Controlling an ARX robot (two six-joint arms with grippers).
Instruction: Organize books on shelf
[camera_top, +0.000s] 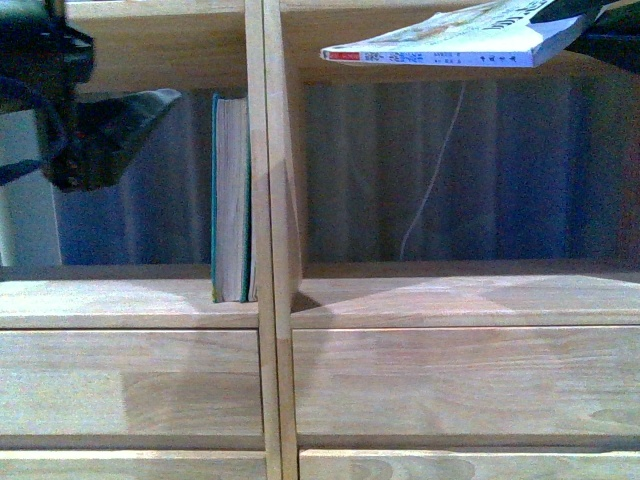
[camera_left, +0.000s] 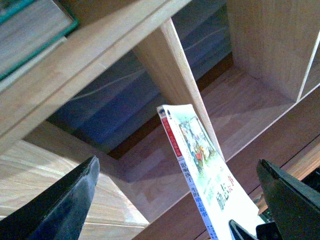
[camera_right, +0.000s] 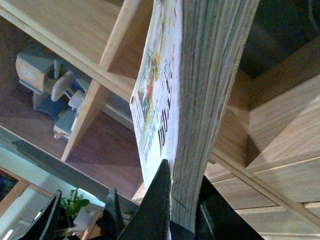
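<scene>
Paperback (camera_top: 450, 45) lies flat, long axis running left from our R hand (camera_right: 184, 205), which grips its end; teal hardback (camera_top: 232, 195) stands down-left.

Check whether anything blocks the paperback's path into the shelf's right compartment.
Nothing visible does. The paperback, clamped in the right gripper, hangs before the right compartment; the teal hardback stands beyond the divider, and a thin cord hangs at the back.

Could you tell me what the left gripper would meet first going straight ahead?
Probably the paperback, centred ahead of the open left gripper in its wrist view; the shelf divider stands behind it, though depth is unclear.
</scene>
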